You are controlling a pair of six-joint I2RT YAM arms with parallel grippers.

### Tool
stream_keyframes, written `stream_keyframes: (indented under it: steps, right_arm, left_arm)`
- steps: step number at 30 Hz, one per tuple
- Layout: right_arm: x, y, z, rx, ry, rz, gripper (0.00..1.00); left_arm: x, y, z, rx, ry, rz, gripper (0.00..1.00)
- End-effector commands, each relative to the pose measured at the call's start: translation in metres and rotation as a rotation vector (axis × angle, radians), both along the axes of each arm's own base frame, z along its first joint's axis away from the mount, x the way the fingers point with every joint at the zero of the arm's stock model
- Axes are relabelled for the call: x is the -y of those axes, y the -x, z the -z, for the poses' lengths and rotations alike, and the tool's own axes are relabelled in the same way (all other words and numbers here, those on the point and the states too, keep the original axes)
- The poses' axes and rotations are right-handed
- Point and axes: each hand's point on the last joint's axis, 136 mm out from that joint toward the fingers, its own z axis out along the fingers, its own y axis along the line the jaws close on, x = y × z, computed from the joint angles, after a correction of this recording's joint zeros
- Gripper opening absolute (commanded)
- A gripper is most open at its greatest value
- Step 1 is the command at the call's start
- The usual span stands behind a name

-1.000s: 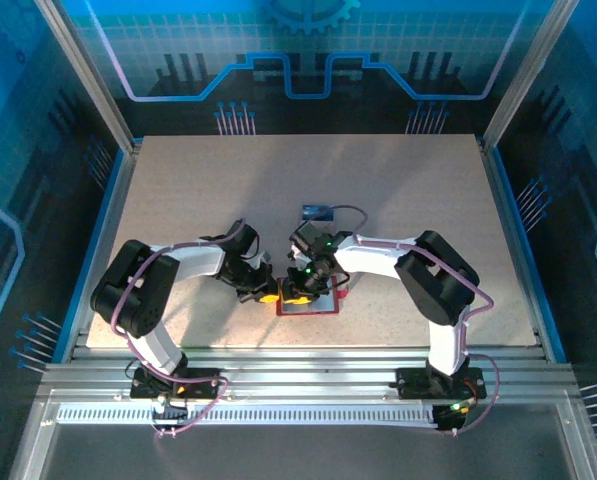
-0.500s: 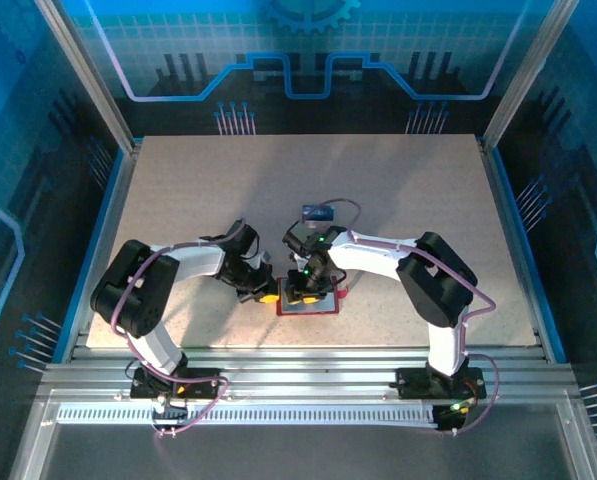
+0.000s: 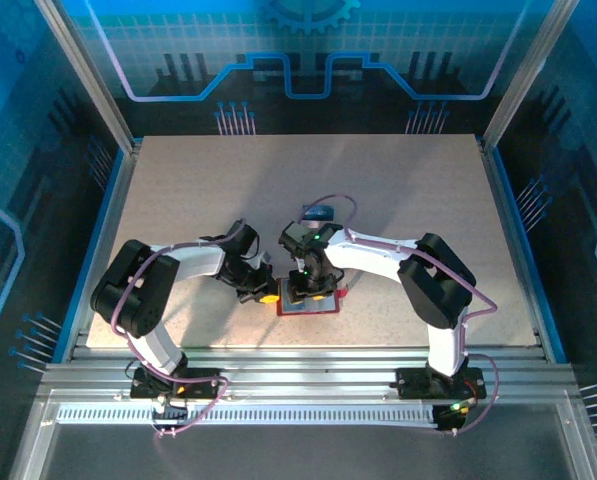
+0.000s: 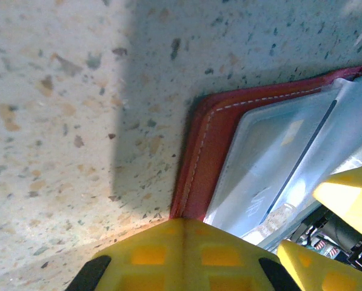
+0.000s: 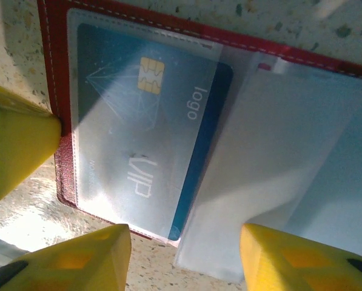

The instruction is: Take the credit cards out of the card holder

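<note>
The card holder point(image 5: 47, 73) lies open at 6 o'clock on the counter point(image 3: 408, 190), left fingers point(image 4: 181, 254) shut, pinning its edge. Right fingers point(image 5: 77, 257) stand wide; we judge they could drag the clear sleeve point(image 5: 278, 151) rather than the blue card point(image 5: 144, 139).

Speckled beige stone-look counter point(image 3: 398, 200), flat, wide bare stretch across far half. Same speckled surface close up in left wrist view point(image 4: 77, 91), shadow band across it.
Blue edge strip point(image 3: 96, 240) along counter's left side; matching strip point(image 3: 523, 240) on right.
Silver aluminium rails point(image 3: 308, 380) along near edge; white slotted strip point(image 3: 278, 412) nearer still.
Slanted aluminium posts at far left point(image 3: 83, 75) and far right point(image 3: 531, 70).
Blue backdrop panel point(image 3: 178, 40) with grid and gear motif at far side.
</note>
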Motion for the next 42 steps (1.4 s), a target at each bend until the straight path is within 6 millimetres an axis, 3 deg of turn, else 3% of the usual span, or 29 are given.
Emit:
stream_keyframes:
  steps: [1,18,33,42]
  right_arm:
    - [0.008,0.001,-0.004,0.019,0.069,-0.021,0.53]
    - [0.023,-0.003,-0.007,0.049,0.132,-0.010,0.55]
    - [0.035,-0.003,-0.012,0.054,0.110,0.016,0.53]
    - [0.041,0.001,-0.015,0.052,0.077,0.039,0.51]
  left_arm:
    - [-0.006,0.019,0.012,-0.062,-0.025,0.025,0.00]
    - [-0.004,0.016,0.009,-0.059,-0.020,0.028,0.00]
    - [0.008,0.000,-0.030,0.022,0.014,0.028,0.00]
    - [0.038,-0.011,-0.056,0.072,0.086,0.070,0.00]
